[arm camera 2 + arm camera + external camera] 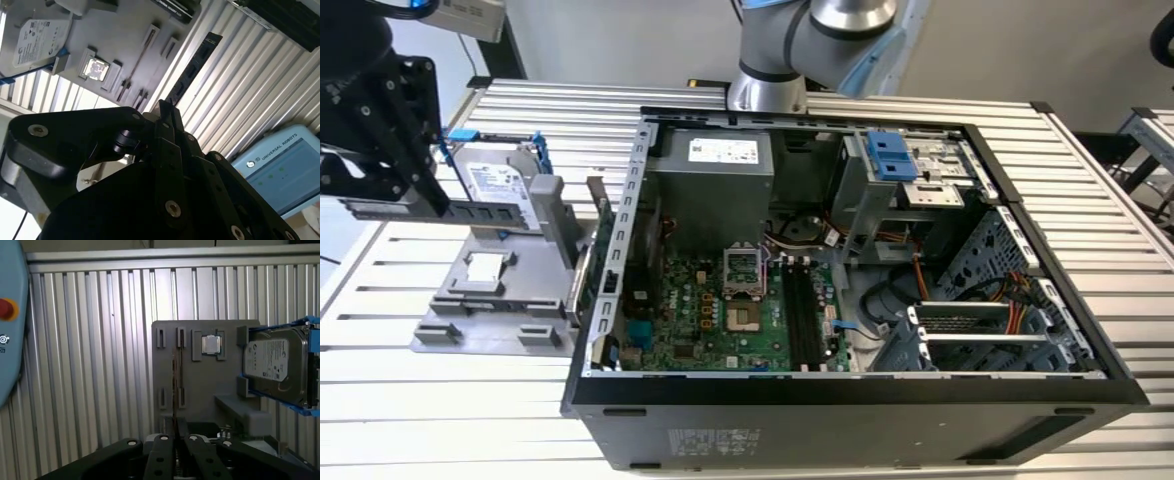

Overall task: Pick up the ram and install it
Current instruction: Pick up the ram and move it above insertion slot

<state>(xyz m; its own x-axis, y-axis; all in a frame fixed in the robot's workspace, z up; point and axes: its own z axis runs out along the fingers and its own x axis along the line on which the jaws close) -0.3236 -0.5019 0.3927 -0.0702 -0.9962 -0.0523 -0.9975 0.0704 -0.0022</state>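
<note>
tool (175,429) pinched shut on the ram (175,385); best carried level toward the black slots (803,310), four o'clock in the exterior view.

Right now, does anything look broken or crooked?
Nothing stands out. The ram juts straight out of the gripper, and the hard drive and silver chip sit in their places on the grey holder.

the tool (179,437) hangs near one end of the ram (174,380), which it holds up clear of the grey holder (210,385).
</note>
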